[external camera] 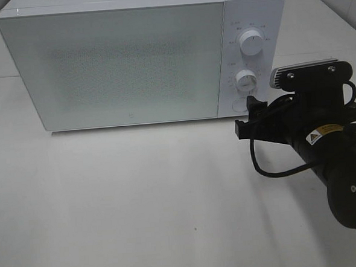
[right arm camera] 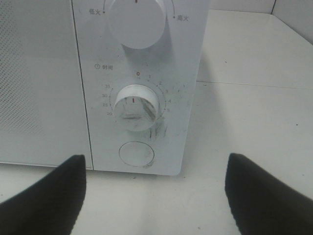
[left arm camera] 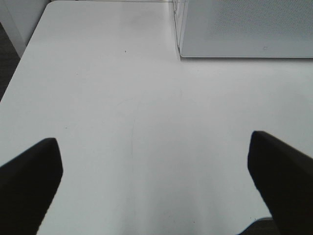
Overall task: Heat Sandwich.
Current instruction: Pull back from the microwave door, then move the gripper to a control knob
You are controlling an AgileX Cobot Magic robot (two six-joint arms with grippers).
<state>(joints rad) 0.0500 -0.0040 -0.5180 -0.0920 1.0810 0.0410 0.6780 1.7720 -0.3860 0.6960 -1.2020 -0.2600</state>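
On table [external camera: 140, 202], toward rear: microwave [external camera: 113, 65]. On its right-hand panel: upper knob [external camera: 250, 43] above lower knob [external camera: 246, 79], round button [right arm camera: 136, 153] beneath. Just before that button: right gripper [external camera: 248, 117]. Over table off microwave's front-left corner: left gripper [left arm camera: 154, 147].

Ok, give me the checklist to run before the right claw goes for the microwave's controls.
1. Microwave door shut: ok.
2. Right claw open and empty: ok.
3. Right claw lined up on the panel: ok. The wrist view shows the timer knob and round button between its fingers, and neither is touched.
4. Left claw open, over the table, apart from the microwave: ok.
5. Sandwich inside: cannot tell. It shows in no view, and the door is frosted.
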